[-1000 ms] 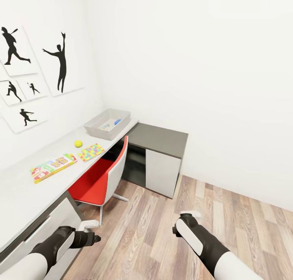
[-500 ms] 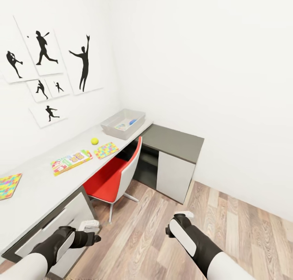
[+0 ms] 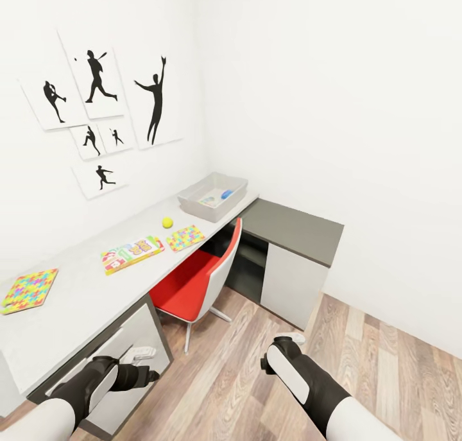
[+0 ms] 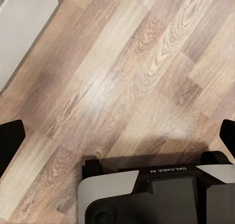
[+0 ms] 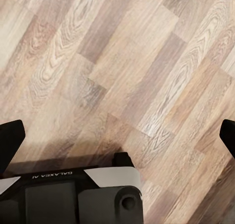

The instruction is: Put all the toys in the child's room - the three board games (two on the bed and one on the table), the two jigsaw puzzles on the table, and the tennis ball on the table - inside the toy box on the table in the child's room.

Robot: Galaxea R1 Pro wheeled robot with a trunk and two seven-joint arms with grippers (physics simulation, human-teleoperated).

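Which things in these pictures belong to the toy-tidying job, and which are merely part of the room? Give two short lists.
Job:
toy box
tennis ball
board game
jigsaw puzzle near the chair
jigsaw puzzle at the desk's near end
table

Just there:
red chair
silhouette posters
wooden floor

two jigsaw puzzles (image 3: 185,237) (image 3: 29,290), one board game (image 3: 132,253), one tennis ball (image 3: 167,222), one toy box (image 3: 212,197)

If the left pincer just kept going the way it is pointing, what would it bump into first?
Most likely the wooden floor. The left pincer is open and empty and points down at bare planks, with nothing between its fingers. How far off the floor lies is unclear.
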